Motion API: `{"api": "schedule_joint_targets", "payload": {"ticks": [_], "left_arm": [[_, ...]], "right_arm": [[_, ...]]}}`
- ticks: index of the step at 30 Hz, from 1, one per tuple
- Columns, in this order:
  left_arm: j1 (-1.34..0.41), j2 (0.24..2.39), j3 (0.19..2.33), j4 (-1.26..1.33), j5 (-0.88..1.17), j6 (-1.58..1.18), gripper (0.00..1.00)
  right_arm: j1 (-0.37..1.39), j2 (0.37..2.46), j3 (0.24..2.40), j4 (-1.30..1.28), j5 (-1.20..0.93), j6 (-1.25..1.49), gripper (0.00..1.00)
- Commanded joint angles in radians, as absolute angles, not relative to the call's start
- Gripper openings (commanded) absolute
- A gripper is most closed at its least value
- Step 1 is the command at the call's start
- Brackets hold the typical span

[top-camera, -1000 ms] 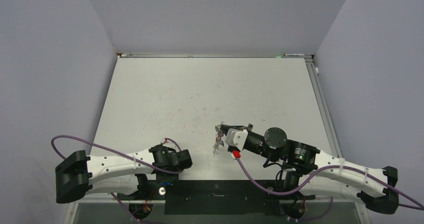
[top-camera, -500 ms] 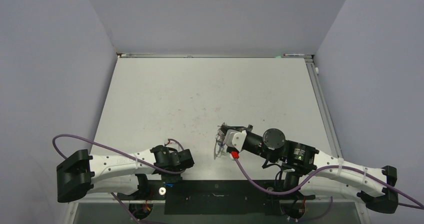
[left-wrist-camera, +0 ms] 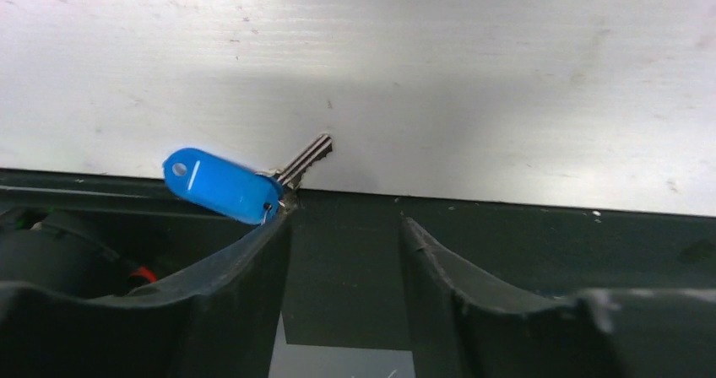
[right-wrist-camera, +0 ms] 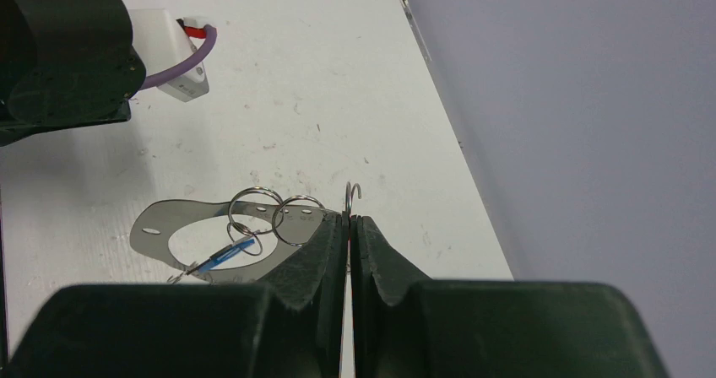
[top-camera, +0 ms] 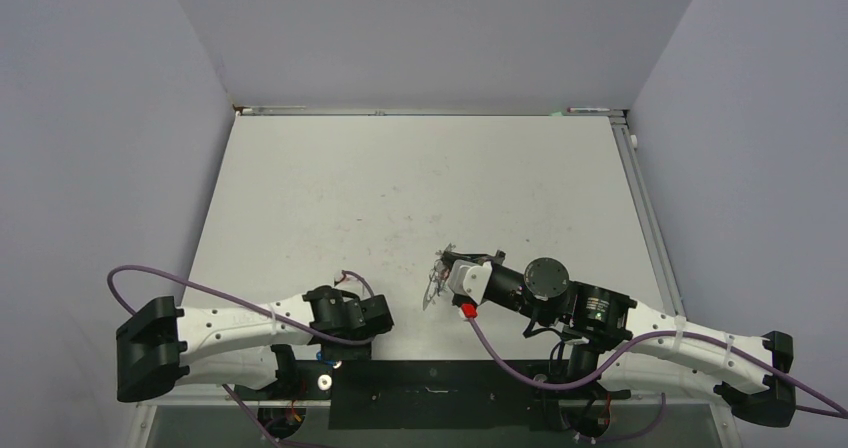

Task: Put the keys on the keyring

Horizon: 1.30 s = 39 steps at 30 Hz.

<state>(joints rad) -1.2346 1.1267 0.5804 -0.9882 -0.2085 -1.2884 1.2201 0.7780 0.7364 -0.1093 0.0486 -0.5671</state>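
One key with a blue tag (left-wrist-camera: 221,186) lies at the near edge of the worktop (top-camera: 400,188), left of the middle. Its silvery blade points away onto the white surface and the tag overhangs the dark strip along that edge.

Left gripper (left-wrist-camera: 344,219): low at the same edge, jaws well apart, nothing between them. The blue tag's ring end is touching or just beside the tip of the left finger (left-wrist-camera: 253,256); contact cannot be told. The key lies outside the gap, off to that finger's side.

Right gripper (right-wrist-camera: 348,222): over the near half of the worktop, slightly right of the middle, jaws pressed nearly together on the thin wire of the keyring (right-wrist-camera: 353,194). A hooked end of the wire stands up just past the fingertips.

Beside the right fingertips, in the wrist view: two small split rings (right-wrist-camera: 253,207), a flat silvery plate (right-wrist-camera: 160,226) with an oval cut-out, and a sliver of blue. From above these read only as a small metallic cluster (top-camera: 433,290) at the gripper's tip.
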Motion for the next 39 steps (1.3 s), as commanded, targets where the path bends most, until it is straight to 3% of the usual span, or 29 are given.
{"api": "schedule_joint_targets", "payload": {"ticks": [1, 13, 22, 30, 39], "left_arm": [[-1.242, 1.089, 0.699, -1.156, -0.305, -1.276, 0.49], [-1.241, 0.986, 0.643, -1.226, -0.285, -1.328, 0.53], [-1.241, 1.006, 0.563, -1.094, -0.287, -1.360, 0.37], [-1.241, 1.046, 0.528, -1.028, -0.270, -1.367, 0.33], [-1.241, 1.054, 0.516, -1.020, -0.270, -1.377, 0.21]], "right_arm": [[1.231, 0.758, 0.744, -0.035, 0.064, -0.576, 0.05], [1.233, 0.755, 0.740, -0.034, 0.057, -0.572, 0.05], [1.236, 0.761, 0.739, -0.035, 0.051, -0.569, 0.05], [1.237, 0.759, 0.733, -0.034, 0.057, -0.570, 0.05], [1.242, 0.759, 0.732, -0.033, 0.058, -0.569, 0.05]]}}
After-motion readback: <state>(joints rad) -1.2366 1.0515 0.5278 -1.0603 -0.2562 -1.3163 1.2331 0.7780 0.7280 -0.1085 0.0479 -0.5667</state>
